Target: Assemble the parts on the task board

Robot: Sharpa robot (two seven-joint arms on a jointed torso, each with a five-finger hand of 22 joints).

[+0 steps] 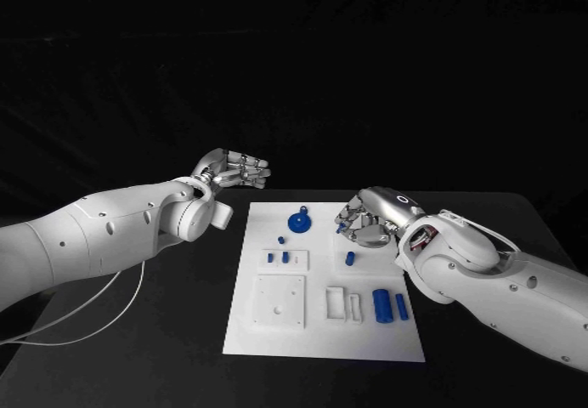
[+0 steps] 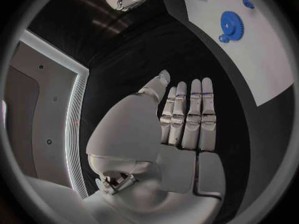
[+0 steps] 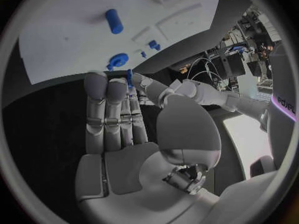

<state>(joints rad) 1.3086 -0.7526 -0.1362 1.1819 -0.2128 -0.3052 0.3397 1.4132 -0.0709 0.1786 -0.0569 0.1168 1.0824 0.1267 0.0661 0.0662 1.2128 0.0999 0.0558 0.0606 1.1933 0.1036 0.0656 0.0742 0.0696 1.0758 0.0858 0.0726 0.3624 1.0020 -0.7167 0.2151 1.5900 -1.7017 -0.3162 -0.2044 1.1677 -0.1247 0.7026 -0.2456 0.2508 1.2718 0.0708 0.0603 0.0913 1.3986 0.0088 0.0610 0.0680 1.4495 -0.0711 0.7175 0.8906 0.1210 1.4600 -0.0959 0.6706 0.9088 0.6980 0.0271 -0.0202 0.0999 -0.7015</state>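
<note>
The right hand is over the far right part of the task board, pinching a small blue peg at its fingertips, with the blue gear just beside it toward the other arm and 1 short blue piece just in front of it. The left hand sits off the board's far left corner above the black counter, holding nothing, fingers straight and side by side. 2 blue cylinders lie on the board nearer the robot, beside the right forearm.

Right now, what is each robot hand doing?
Left robot hand: open, holds nothing, beside the task board.
Right robot hand: pinches a small blue part.
</note>
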